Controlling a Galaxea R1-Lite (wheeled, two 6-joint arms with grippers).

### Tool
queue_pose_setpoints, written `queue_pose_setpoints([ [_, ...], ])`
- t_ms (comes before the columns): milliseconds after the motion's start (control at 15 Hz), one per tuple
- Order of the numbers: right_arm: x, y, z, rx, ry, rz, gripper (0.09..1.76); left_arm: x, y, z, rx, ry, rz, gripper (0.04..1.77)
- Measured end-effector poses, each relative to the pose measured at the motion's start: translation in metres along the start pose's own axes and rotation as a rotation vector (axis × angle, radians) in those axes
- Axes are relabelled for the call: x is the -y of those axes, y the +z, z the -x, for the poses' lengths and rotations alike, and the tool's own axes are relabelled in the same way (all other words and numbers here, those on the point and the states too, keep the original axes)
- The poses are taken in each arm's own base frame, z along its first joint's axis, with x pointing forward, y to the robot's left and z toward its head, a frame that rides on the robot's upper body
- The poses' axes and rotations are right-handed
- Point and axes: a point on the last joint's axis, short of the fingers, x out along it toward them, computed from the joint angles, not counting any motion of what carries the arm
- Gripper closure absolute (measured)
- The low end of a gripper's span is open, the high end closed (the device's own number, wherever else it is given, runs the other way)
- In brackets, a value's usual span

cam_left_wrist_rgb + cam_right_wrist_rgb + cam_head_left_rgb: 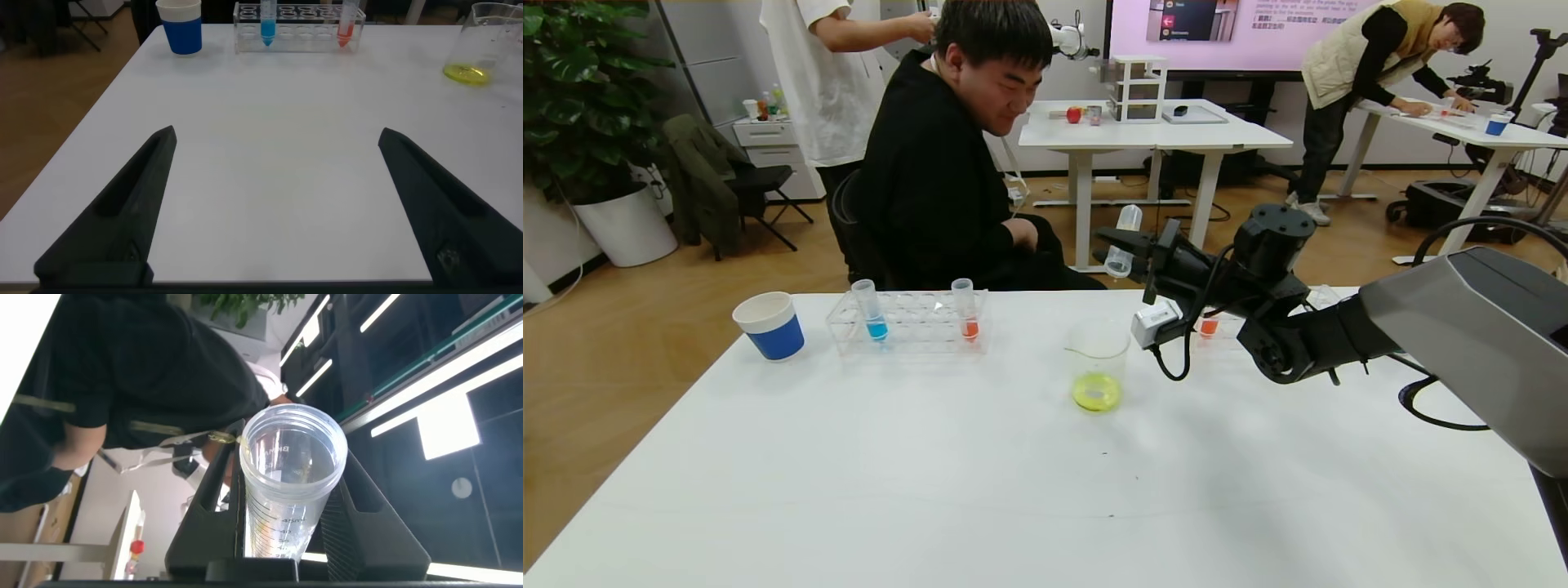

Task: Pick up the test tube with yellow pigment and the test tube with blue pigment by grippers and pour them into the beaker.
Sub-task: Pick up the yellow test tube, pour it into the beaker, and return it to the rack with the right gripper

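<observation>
My right gripper (1125,250) is shut on the test tube that held yellow pigment (1125,237). It holds the tube tipped mouth-down above and just behind the beaker (1098,359). The tube looks empty, with a yellow drip at its rim in the right wrist view (290,469). The beaker stands mid-table with yellow liquid at its bottom (478,49). The test tube with blue pigment (872,314) stands upright in the clear rack (907,331) at the far left, also seen in the left wrist view (267,23). My left gripper (276,132) is open and empty low over the near table.
A tube of orange-red liquid (966,314) stands in the same rack. A blue-and-white paper cup (769,325) stands left of the rack. Another orange-red tube (1209,327) shows behind my right arm. A seated person in black is just past the table's far edge.
</observation>
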Motion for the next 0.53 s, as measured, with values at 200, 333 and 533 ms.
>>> queue_pose_setpoints([
  [200, 0.014, 0.007, 0.000, -0.053, 0.005, -0.136, 1.32, 0.000, 0.000, 0.000, 0.000, 0.000, 0.000, 0.09],
  [333, 0.037, 0.007, 0.002, -0.097, -0.032, -0.293, 1.32, 0.000, 0.000, 0.000, 0.000, 0.000, 0.000, 0.09],
  [533, 0.077, 0.002, 0.012, -0.164, -0.122, -0.535, 1.32, 0.000, 0.000, 0.000, 0.000, 0.000, 0.000, 0.09],
])
